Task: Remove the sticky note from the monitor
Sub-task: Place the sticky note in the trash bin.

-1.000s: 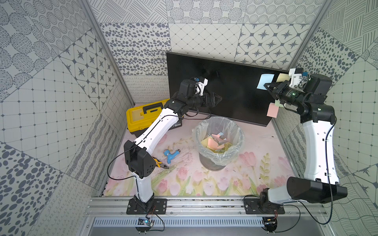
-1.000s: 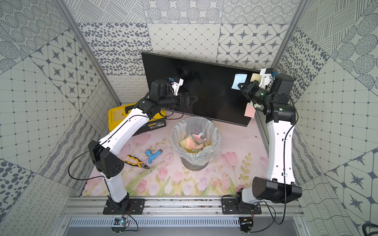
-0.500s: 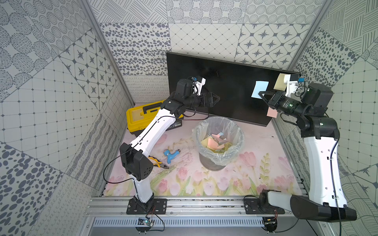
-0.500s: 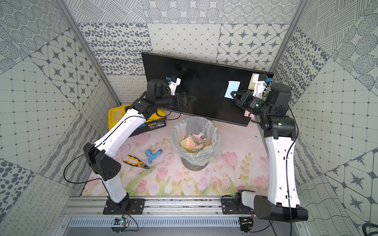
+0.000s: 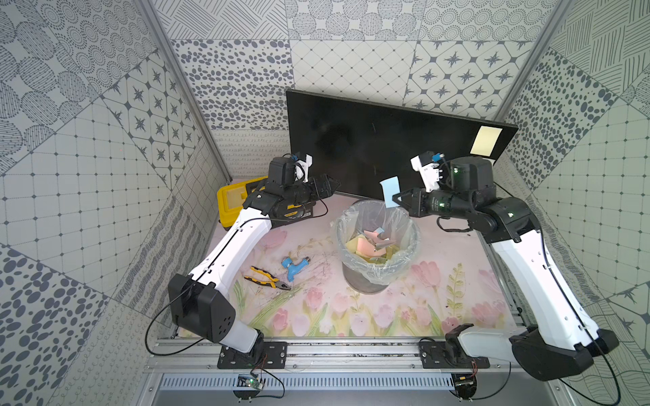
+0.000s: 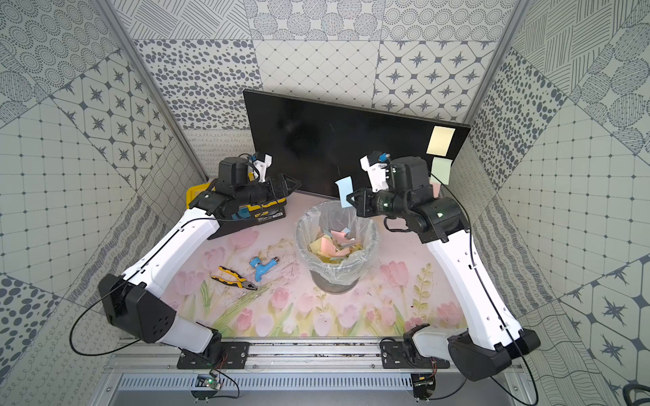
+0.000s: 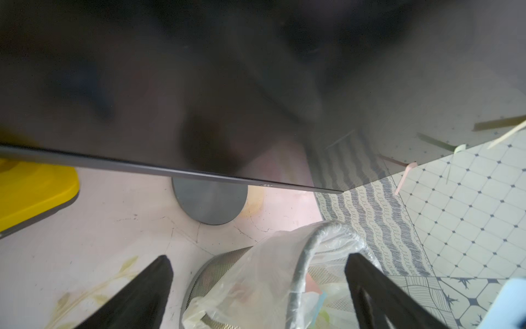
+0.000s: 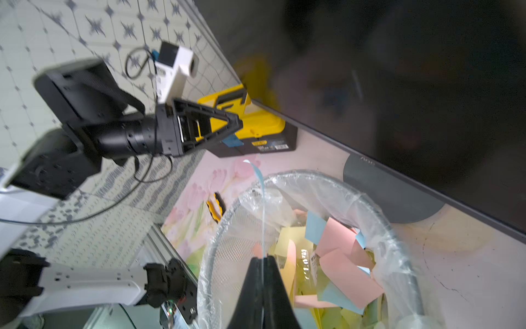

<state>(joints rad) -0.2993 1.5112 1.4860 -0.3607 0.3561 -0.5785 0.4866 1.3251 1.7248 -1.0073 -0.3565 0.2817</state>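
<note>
The right gripper (image 5: 396,199) pinches the pale blue paper sticky note (image 5: 389,189) upright, off the black glossy monitor (image 5: 351,140), above the far rim of the plastic-lined mesh wastebasket (image 5: 340,233); the left gripper (image 5: 332,183) gapes empty nearby.

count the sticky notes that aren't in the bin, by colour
yellow note: 1, on the monitor
green note: 1, at the monitor's side edge
pink note: 1, at the same edge, mostly hidden in both top views
blue note: 1, pinched in the fingers of the right gripper, above the bin
total: 4
</note>
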